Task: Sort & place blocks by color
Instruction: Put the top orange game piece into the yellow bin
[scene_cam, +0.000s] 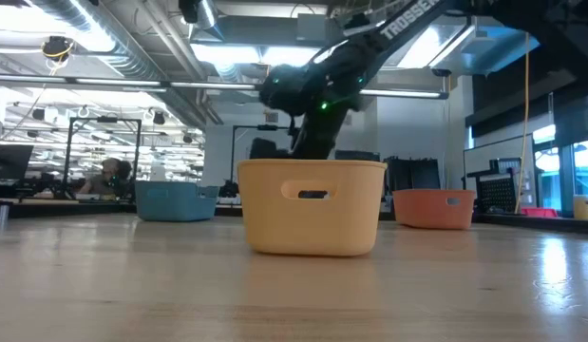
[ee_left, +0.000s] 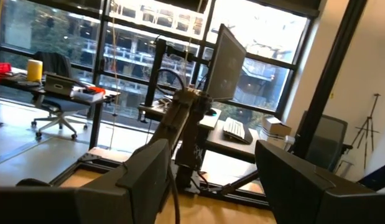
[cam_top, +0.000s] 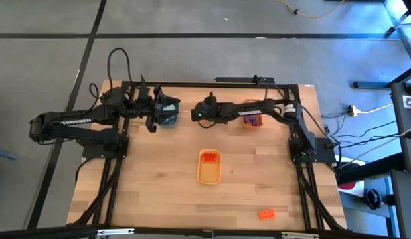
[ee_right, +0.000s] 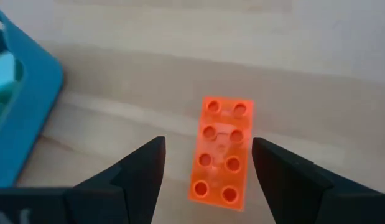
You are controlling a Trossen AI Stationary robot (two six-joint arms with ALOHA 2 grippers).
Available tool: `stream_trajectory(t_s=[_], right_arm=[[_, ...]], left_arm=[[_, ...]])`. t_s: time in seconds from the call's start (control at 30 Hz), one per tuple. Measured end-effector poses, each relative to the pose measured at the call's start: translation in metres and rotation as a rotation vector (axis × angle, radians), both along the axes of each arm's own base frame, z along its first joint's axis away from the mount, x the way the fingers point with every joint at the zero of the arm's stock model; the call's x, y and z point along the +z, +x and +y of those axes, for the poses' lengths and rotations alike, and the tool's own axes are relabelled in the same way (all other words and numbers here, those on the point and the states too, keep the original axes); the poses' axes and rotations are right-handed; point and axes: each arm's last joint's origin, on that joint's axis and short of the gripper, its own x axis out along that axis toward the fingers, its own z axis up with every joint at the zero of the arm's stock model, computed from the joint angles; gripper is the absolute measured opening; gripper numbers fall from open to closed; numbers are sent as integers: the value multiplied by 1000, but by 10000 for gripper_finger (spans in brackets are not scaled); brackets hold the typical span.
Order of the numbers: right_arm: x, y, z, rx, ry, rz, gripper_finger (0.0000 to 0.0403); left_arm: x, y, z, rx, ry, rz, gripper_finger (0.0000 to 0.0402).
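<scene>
Orange-red brick (ee_right: 221, 150) lies studs-up on the wooden desk (cam_top: 159, 186) between the spread fingers of the right hand (ee_right: 204, 171), which hovers over it near the far edge, open and holding nothing. Beside it stands the blue tray (ee_right: 18, 106), with mint-green showing inside. The left hand (ee_left: 208, 180) waits open and empty above the desk's far left, next to that same tray.

The brick sits nearly square to the fingers, so a straight drop should not catch a corner, spin it or squeeze it out sideways; squaring the wrist first looks needless. With the blue tray so near, a slip might still knock the brick against its wall. And the yellow tray (cam_top: 209, 166), which already holds orange-red, stands well apart at the desk's middle, so a weak pinch could fail on the carry.

By count from above: 3 trays, blue, yellow and orange (cam_top: 251, 120); 2 arms. Orange-red bricks: at least 1 in the yellow tray, though how many cannot be told, 1 loose brick (cam_top: 266, 214) near the front right, plus the 1 under the right hand. Purple shows in the orange tray, number unclear; mint-green likewise in the blue.
</scene>
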Motion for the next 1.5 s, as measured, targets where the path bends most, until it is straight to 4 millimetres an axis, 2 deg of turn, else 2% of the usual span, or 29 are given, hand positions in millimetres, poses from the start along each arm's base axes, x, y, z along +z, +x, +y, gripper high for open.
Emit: stream_trajectory(t_s=[0.17, 0.27, 0.6, 0.7, 0.87, 0.97, 1.1, 1.2, 1.27, 1.37, 1.5], right_arm=[[-13, 10, 4, -23, -5, 7, 243], [-25, 9, 7, -30, 1, 64, 243], [-28, 5, 9, -22, 17, 124, 241], [-29, 1, 10, 4, 25, 176, 219], [-27, -8, 16, 68, 33, 303, 142], [-20, -15, 22, 186, 19, 418, 142], [-10, -37, 34, 362, 20, 634, 142], [-5, -69, 43, 426, 25, 718, 142], [0, -95, 51, 442, 42, 702, 142], [13, -127, 68, 506, 37, 493, 142], [44, -149, 88, 691, -4, 11, 142]], left_arm=[[0, 0, 0, -1, 0, 0, 231], [0, 0, 0, -1, 0, -1, 231], [0, 0, 0, -1, -2, -1, 231], [0, 0, 0, -1, -2, -1, 231], [0, 0, 0, 0, -2, -1, 231], [0, 0, 0, 3, -2, -1, 231], [0, 0, 1, 34, -10, -4, 231], [1, 0, 2, 61, -17, -6, 231], [1, 0, 2, 73, -19, -7, 231], [1, 0, 3, 85, -22, -8, 231], [0, 0, 3, 100, -27, -6, 231]])
